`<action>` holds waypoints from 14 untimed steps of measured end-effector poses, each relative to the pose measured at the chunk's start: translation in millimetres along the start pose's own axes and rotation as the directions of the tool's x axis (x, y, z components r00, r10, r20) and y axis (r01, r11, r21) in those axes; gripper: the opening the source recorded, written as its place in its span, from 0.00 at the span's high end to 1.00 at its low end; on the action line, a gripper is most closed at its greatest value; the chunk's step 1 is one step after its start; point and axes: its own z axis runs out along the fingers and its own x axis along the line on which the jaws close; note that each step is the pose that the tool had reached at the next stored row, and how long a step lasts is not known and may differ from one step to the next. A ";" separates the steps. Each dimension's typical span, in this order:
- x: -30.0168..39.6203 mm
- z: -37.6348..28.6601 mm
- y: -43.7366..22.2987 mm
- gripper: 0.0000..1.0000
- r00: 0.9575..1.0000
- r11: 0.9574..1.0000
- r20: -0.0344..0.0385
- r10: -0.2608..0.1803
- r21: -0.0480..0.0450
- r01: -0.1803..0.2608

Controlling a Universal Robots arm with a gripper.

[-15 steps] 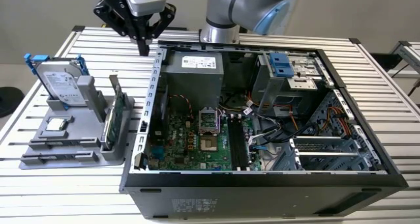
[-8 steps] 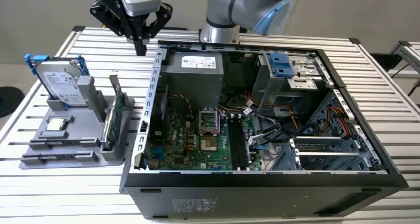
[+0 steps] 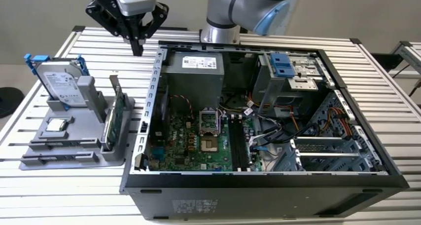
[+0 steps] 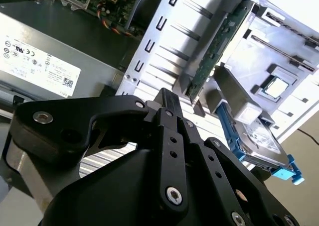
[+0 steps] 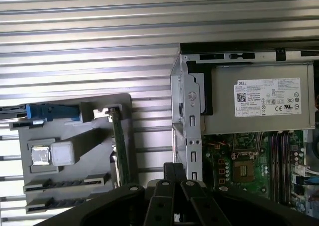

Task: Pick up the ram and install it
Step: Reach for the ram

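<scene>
My gripper (image 3: 137, 50) hangs shut and empty above the slatted table (image 3: 86, 42), beyond the far left corner of the open computer case (image 3: 263, 178). In both wrist views its black fingers (image 4: 167, 99) (image 5: 174, 170) are pressed together with nothing between them. The ram is in view on the grey parts rack. Long dark memory slots (image 3: 237, 146) (image 5: 279, 161) lie on the green motherboard (image 3: 187, 146); I cannot tell whether a stick sits in them. The two low front slots (image 5: 67, 182) of the grey parts rack (image 3: 79, 158) hold ram sticks.
On the rack stand a silver hard drive with blue rails (image 3: 62, 84), a green card on edge (image 3: 113, 121) and a small square chip (image 3: 58, 125). A grey power supply (image 3: 194, 72) fills the case's far corner. Drive cages and cables crowd the exterior view's right side.
</scene>
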 end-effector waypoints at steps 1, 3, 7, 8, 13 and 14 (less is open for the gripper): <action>0.9 0.0 -0.1 1.00 1.000 1.000 0.000 0.000 0.000 0.000; 2.7 0.0 -0.2 1.00 1.000 1.000 0.000 0.000 0.000 0.000; 6.2 -0.1 -0.4 1.00 1.000 1.000 0.000 0.000 0.000 0.000; 7.1 -0.1 -0.5 1.00 1.000 1.000 0.000 0.000 0.000 0.000; 11.5 -0.3 -0.8 1.00 1.000 1.000 0.000 0.000 0.000 0.000; 12.5 -0.3 -0.9 1.00 1.000 1.000 0.000 0.000 0.000 0.000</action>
